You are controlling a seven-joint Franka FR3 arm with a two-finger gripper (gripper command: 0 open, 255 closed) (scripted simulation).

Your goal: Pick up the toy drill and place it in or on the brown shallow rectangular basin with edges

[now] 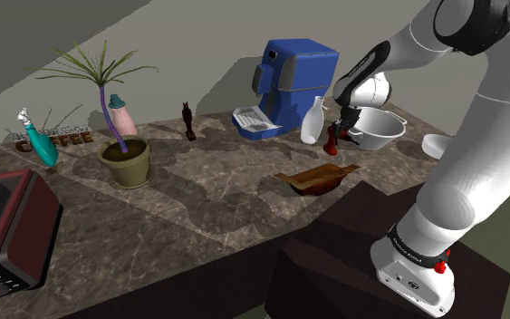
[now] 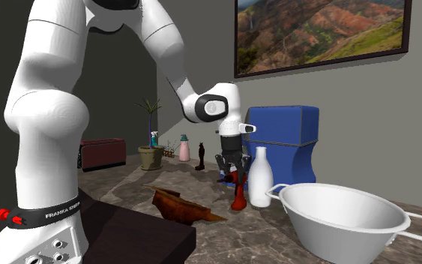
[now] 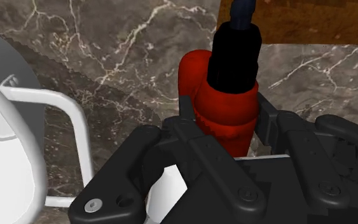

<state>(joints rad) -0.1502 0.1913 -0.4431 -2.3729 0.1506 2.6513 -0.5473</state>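
Note:
The toy drill [image 1: 332, 144] is red with a black part, and it stands upright beside the white bottle [image 1: 312, 120]. My black gripper [image 1: 341, 124] comes down on it from above and is shut on it. In the wrist view the fingers [image 3: 187, 124] clasp the red body [image 3: 225, 108] from both sides. The drill's lower end [image 2: 239, 199] is at or just above the marble counter; I cannot tell which. The brown shallow basin [image 1: 318, 178] lies on the counter a short way toward the stand, also seen as the basin [image 2: 178, 206] and the basin [image 3: 298, 19].
A white two-handled colander bowl [image 1: 375, 129] stands close beside the gripper, its handle [image 3: 69, 127] near the fingers. A blue coffee machine [image 1: 289, 86] stands behind the bottle. A small white bowl [image 1: 437, 145], a potted plant [image 1: 124, 159] and a dark red toaster [image 1: 4, 231] stand farther off.

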